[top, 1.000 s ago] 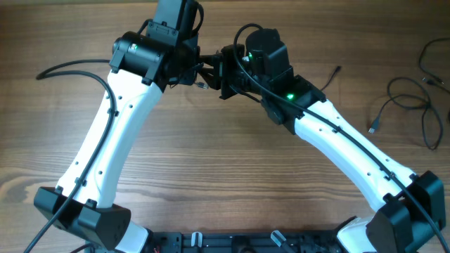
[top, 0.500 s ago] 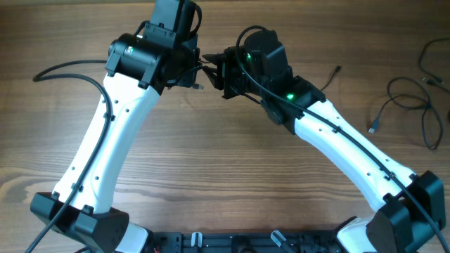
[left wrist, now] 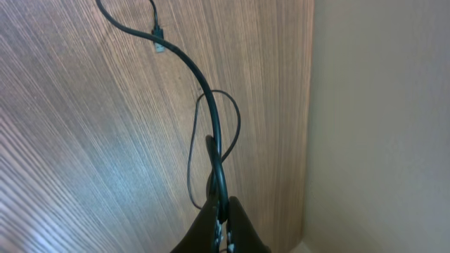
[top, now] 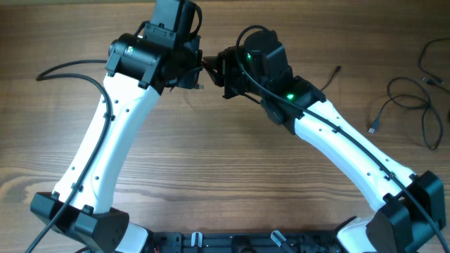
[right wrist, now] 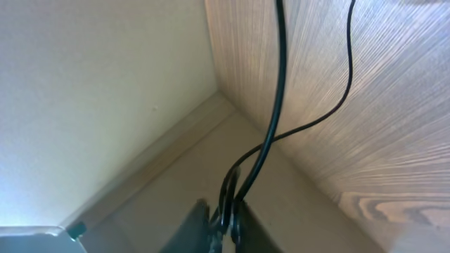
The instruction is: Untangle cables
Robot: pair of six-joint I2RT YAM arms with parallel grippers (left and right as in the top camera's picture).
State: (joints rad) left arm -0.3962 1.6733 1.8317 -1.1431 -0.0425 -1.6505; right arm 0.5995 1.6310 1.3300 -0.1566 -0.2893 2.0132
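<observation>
Overhead view: both arms meet at the far middle of the table (top: pixel 211 176), with the left gripper (top: pixel 199 72) and right gripper (top: pixel 220 70) almost nose to nose, so hardly any slack sits between them. On the left wrist cam the left jaws are pinched tight on a dark cable (left wrist: pixel 211 119). It runs straight away from the tips, then bends off toward a small plug (left wrist: pixel 159 46), and a thinner cord (left wrist: pixel 238 125) loops across it just past the fingers. The right jaws are clamped on a similar bundle, with one strand going straight out and a thin one peeling sideways. My guess is the next move pulls the hands apart along that line. More loose cables (top: pixel 411 105) lie well off on the right arm's side.
</observation>
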